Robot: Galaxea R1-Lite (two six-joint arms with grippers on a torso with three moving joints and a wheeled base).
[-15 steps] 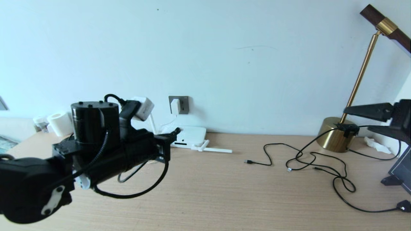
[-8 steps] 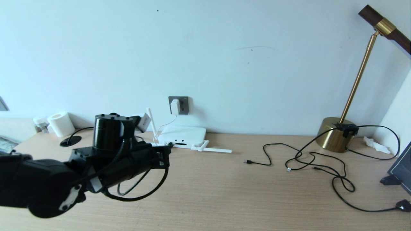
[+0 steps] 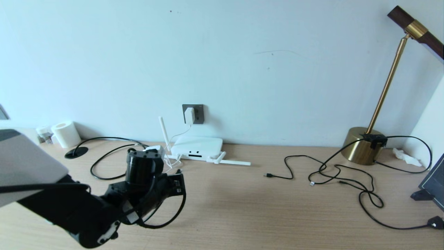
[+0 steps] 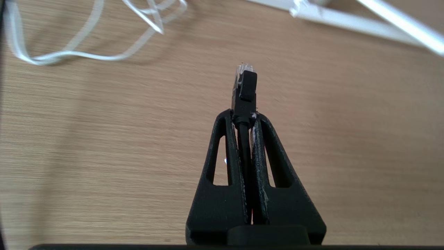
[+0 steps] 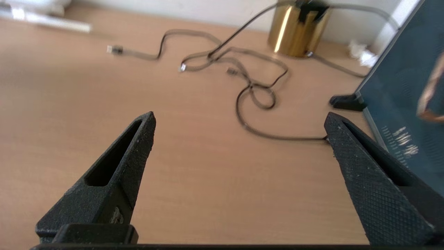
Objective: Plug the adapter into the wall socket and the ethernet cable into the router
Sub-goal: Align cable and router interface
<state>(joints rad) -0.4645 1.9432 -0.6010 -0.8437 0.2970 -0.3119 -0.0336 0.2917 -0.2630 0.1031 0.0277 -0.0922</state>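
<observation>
Lower and further back than a second ago, the left gripper [image 4: 245, 116] is now hanging just above the desk [image 3: 242, 208], and the right arm, which was showing at the head view's right edge, is gone from that view. With the left arm dropped, the head view is now showing the black loop lying on the desk behind it and the router [image 3: 197, 146] in full.

That left pincer is clamping the ethernet cable [image 4: 245, 93] just behind its plug, fingers pressed together on the black boot, the clear tip sticking out ahead of them. Gripping it so close to the tip is probably meant to keep the plug stiff and pointed, so it can be steered into a port slot. In the left wrist view the plug is pointing toward the router's antennas, well short of the box and not yet lined up with it.

The adapter [image 3: 189, 115] is sitting in the wall socket [image 3: 193, 114], its thin white cord running down to the router — so that half of the task looks done.

The right gripper [image 5: 239, 128] is hovering over bare desk with its fingers wide apart and nothing between them, facing the loose thin cords and the brass lamp base [image 5: 300, 29] — apparently idle.

No brand, label or writing is readable on anything.
</observation>
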